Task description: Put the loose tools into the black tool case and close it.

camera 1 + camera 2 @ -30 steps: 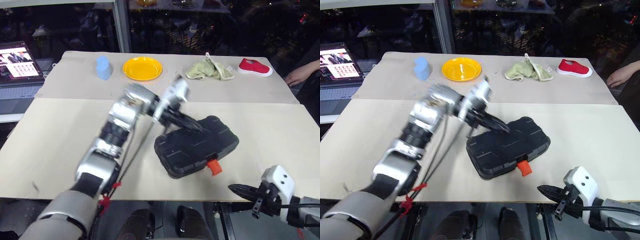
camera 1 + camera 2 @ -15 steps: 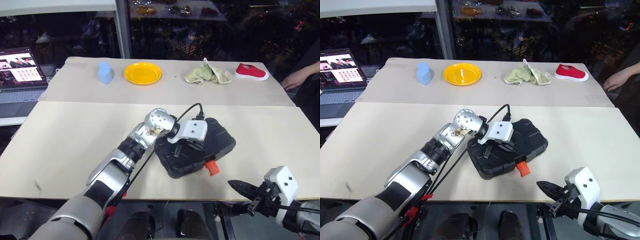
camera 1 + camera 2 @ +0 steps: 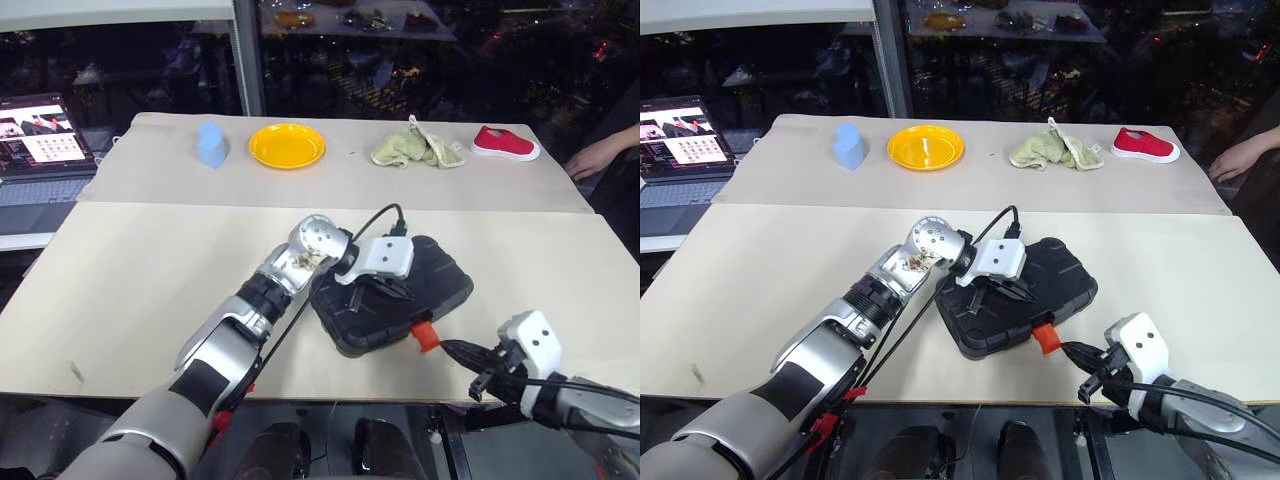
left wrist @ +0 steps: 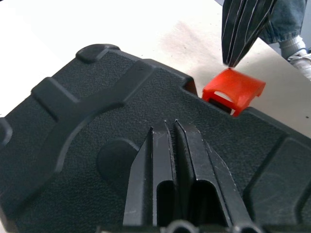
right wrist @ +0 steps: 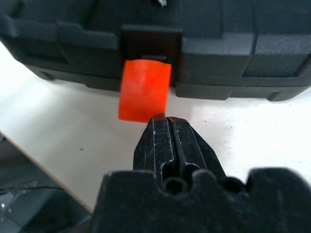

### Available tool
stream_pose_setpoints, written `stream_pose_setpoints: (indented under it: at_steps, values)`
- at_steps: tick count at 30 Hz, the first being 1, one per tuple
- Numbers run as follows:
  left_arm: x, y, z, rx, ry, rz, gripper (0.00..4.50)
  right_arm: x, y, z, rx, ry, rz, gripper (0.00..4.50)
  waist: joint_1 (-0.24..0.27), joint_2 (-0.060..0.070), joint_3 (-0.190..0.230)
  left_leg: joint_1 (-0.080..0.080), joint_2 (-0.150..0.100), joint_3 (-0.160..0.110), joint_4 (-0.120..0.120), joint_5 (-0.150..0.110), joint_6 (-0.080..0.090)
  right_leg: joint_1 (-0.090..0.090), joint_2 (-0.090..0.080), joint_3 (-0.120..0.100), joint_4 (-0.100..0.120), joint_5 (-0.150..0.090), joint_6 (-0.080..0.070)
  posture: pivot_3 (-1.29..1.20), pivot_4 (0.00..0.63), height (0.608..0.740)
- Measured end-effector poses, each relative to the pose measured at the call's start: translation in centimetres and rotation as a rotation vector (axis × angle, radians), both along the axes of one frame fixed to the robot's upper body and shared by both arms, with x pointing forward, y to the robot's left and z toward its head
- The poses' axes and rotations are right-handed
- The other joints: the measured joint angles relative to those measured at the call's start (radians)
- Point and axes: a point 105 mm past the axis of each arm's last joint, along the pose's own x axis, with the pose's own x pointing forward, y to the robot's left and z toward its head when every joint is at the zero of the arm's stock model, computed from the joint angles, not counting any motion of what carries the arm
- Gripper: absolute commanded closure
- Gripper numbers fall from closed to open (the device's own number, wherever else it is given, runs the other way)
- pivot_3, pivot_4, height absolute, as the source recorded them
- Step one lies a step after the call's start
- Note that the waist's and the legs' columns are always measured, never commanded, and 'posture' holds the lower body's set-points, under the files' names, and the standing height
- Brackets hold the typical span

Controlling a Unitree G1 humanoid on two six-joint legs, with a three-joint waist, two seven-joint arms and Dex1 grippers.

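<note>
The black tool case (image 3: 445,283) lies shut on the table, a little askew, with its ribbed lid up. Its orange latch (image 3: 425,335) sticks out from the near edge, unfastened. My left gripper (image 4: 170,124) is shut and rests its tips on the lid's middle (image 3: 996,292). My right gripper (image 5: 166,118) is shut too, its tip just short of the latch (image 5: 145,90) at the table's front edge (image 3: 447,348). The loose tools are out of view.
Along the back of the table stand a blue cup (image 3: 211,145), a yellow plate (image 3: 287,145), a green cloth (image 3: 415,148) and a red shoe (image 3: 505,143). A laptop (image 3: 40,140) sits far left. A person's hand (image 3: 600,152) rests at the far right edge.
My left gripper came down from above the case's far edge onto the lid and stayed there. My right gripper moved forward to the orange latch.
</note>
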Motion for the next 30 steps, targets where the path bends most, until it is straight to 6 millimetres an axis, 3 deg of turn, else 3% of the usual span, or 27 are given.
stream_pose_setpoints:
  at_steps: [8,17,30]
  values:
    - [0.3,0.0,0.2,-0.013,-0.004,0.021,4.21,0.6,0.2,-0.9,-0.006,0.031,0.004,4.5,0.002,0.0,0.0,-0.002,0.0,0.0,-0.001,0.0,0.001,-0.001,0.0,0.0,0.0,0.0,0.0,0.0,0.15,0.74]
    - [0.3,0.0,0.3,-0.016,-0.007,0.025,4.21,-1.1,0.7,-2.7,-0.009,0.113,0.012,4.5,0.001,0.0,0.0,-0.003,0.0,0.0,-0.003,0.0,0.0,-0.001,0.0,0.0,-0.001,-0.001,0.0,0.0,0.15,0.74]
    - [0.9,0.6,0.3,-0.002,0.002,0.054,4.21,0.5,3.3,-3.5,0.059,0.009,-0.027,4.5,-0.027,-0.005,0.001,0.003,0.0,-0.001,-0.007,0.001,-0.003,0.0,-0.001,0.0,-0.003,-0.001,0.001,0.0,0.15,0.74]
